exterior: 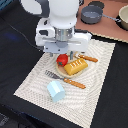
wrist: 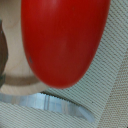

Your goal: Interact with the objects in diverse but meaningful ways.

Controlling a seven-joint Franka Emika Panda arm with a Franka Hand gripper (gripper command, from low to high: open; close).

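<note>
One arm hangs low over a ribbed cream placemat on the dark desk; below its white wrist housing the gripper's jaws stand wide apart in the exterior view, though the wrist view shows no fingers. Directly beneath the housing sits the red tomato on a pale round plate; in the wrist view the tomato fills most of the picture, very close to the camera, with the plate's rim curving below it. Touching or just beside the tomato on the same plate lies the yellow ridged block, tilted diagonally. A wooden-handled fork lies on the placemat just beside the plate, toward the exterior view's bottom; a knife with a wooden handle lies on the far side, and a serrated metal blade shows in the wrist view next to the plate rim. The pale blue cup rests on its side on the placemat, near the fork and apart from the plate. A grey pot and a cream bowl stand next to each other on a brown board toward the exterior view's upper right.
</note>
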